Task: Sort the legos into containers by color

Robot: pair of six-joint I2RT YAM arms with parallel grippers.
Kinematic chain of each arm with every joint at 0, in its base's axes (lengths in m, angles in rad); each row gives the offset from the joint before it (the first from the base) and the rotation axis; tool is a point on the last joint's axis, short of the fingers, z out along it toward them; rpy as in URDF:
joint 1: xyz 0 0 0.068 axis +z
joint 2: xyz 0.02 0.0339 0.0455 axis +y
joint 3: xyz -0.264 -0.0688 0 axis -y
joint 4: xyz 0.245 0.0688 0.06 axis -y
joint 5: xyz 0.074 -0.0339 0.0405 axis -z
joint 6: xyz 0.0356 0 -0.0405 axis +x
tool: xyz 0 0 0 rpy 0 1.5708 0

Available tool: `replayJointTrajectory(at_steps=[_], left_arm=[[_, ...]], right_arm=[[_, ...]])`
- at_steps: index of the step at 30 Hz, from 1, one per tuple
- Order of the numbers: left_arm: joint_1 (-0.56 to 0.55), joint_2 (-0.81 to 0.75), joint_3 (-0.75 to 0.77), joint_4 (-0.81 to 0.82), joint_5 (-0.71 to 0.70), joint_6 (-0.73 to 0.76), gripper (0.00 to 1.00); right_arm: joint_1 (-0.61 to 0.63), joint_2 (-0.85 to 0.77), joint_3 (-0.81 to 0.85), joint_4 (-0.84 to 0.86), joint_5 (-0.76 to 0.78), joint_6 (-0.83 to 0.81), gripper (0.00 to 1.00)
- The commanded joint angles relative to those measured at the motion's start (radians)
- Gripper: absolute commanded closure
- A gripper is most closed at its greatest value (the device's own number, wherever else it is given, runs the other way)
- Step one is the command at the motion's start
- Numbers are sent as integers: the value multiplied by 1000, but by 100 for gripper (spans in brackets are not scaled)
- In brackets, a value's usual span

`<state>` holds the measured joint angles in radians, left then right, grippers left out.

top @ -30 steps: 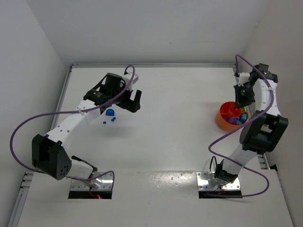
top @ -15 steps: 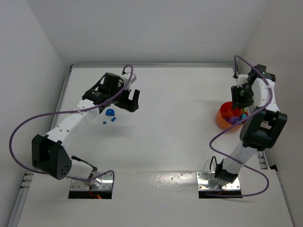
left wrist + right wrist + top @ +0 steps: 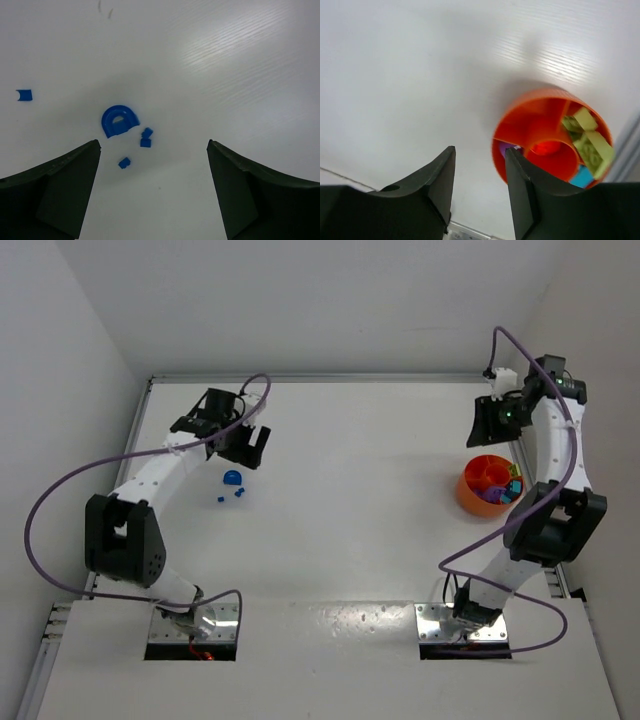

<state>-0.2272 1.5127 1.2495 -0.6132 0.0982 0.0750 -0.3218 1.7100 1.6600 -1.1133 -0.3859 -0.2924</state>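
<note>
The blue legos (image 3: 146, 138) (the arch piece (image 3: 119, 121) is the biggest of them) are loose on the table (image 3: 225, 60), right below the gap of the left end effector (image 3: 153, 145). That one is spread wide and holding nothing. The orange tub (image 3: 550, 137) sits just past the right end effector (image 3: 480, 150), which is only a bit open and also empty. Looks like blue pickup time, so I'd say the left needs to drop straight down and pinch one brick.
</note>
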Motion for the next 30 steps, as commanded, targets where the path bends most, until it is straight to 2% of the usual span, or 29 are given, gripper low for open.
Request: replayJointTrajectory(at_steps=[1, 4, 5, 8, 11, 16, 19, 25, 30], left_arm=[[50, 66, 44, -20, -70, 121, 11], [98, 141, 85, -34, -34, 155, 19], [138, 162, 97, -34, -19, 167, 26], [209, 266, 169, -89, 86, 190, 39], [311, 367, 249, -131, 196, 212, 46], [362, 495, 355, -213, 319, 253, 52], [373, 549, 367, -267, 385, 292, 55], [394, 618, 367, -336, 514, 339, 55], [413, 662, 367, -350, 549, 359, 55]], right_arm=[[39, -7, -28, 1, -131, 7, 55], [67, -16, -60, 33, -131, 29, 55], [76, -16, -78, 33, -142, 29, 55], [85, -27, -117, 44, -153, 29, 55], [86, -36, -152, 55, -162, 29, 55], [95, -47, -174, 55, -162, 39, 55], [95, -47, -174, 55, -162, 39, 55], [95, -47, -183, 55, -185, 59, 55], [95, -38, -183, 55, -185, 59, 55]])
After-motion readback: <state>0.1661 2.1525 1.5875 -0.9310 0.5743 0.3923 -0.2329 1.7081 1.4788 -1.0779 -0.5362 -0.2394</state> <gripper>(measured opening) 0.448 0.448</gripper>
